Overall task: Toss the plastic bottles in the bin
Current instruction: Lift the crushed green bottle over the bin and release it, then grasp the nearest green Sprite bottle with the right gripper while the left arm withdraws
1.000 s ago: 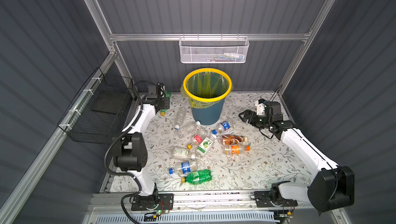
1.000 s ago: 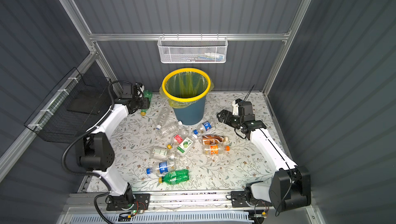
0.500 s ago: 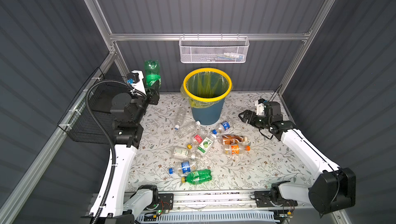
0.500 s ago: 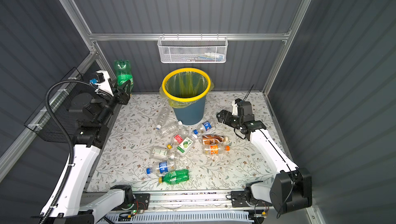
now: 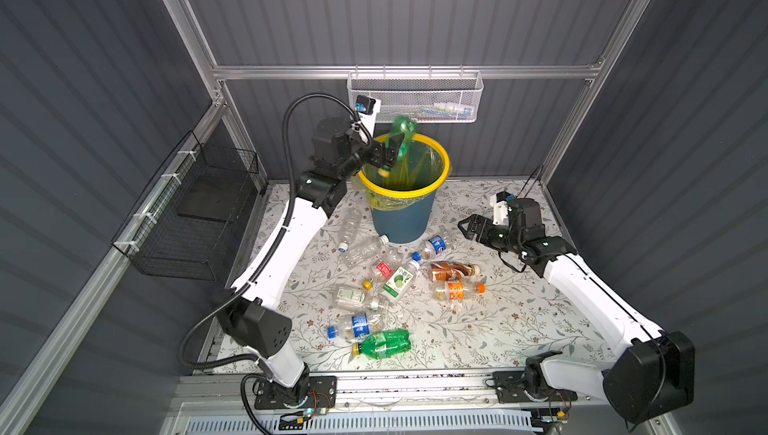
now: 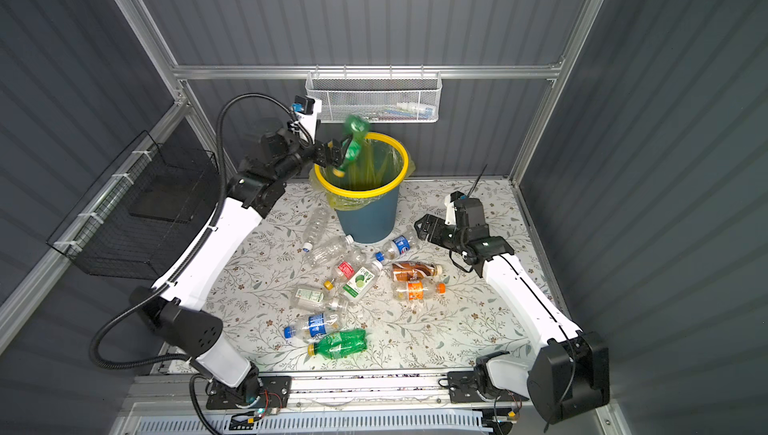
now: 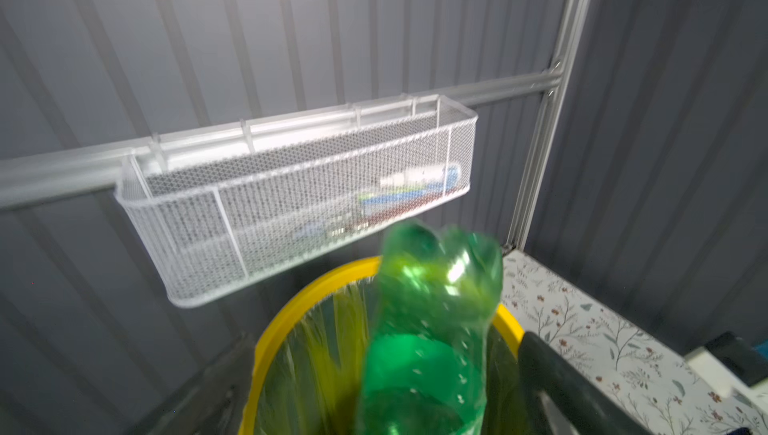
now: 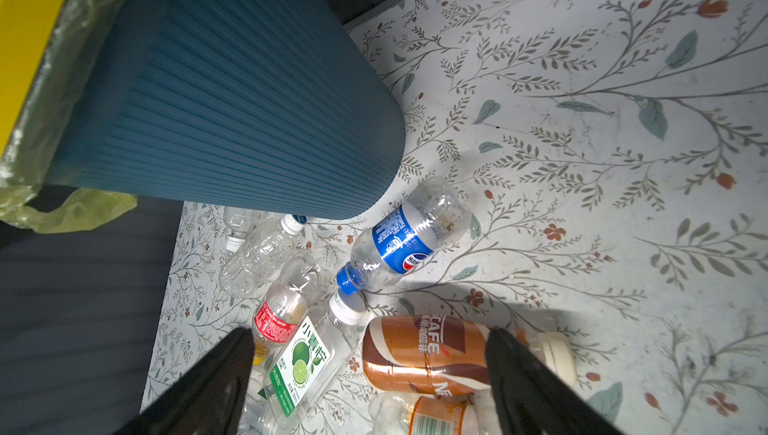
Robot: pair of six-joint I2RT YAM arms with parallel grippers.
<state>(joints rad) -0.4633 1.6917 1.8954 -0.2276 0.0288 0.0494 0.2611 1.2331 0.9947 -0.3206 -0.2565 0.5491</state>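
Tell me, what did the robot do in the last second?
The left gripper, which gripped a green bottle low at the far left of the table, lifted it and swung it right, over the bin. The bottle now hangs blurred, cap down, over the bin's mouth; whether the jaws have let go is unclear. The right gripper, open, and the other bottles stayed put.

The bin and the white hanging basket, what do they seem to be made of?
The bin: probably moulded plastic, matte teal wall with fine ribs, smooth yellow rim. Its liner: thin translucent plastic film, crinkled. The white basket: apparently painted metal mesh, see-through.
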